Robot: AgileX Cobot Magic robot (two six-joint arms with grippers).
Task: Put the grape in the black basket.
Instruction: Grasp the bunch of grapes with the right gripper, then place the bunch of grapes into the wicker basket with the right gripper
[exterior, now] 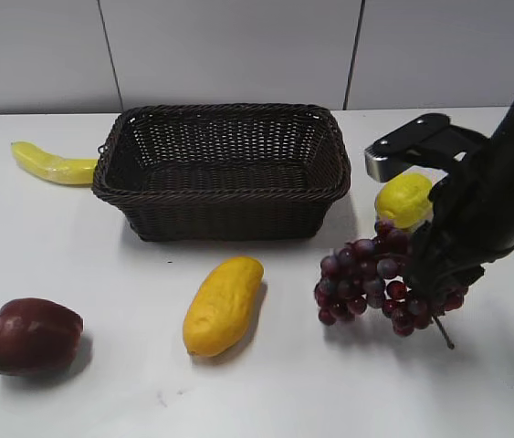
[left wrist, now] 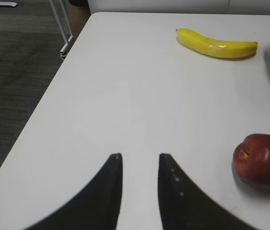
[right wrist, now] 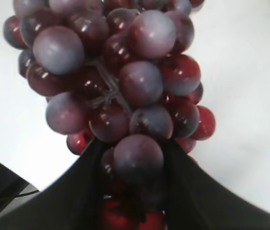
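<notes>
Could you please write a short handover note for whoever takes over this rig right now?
Right end effector: shut on the grape, gripping the bunch at its right end, just off the table right of the yellow mango.
Left end effector: open, holding nothing, above bare table near the apple and banana.
Black basket: at the back centre, nothing visible in it.
Done: grape grasped.
Left: lift it higher, carry it left and back over the basket rim, release.

The exterior view looks down at a slant across the table toward the back wall. The left wrist view faces the table's left edge, sharing the apple and banana; the right wrist view sits close against the grape.
</notes>
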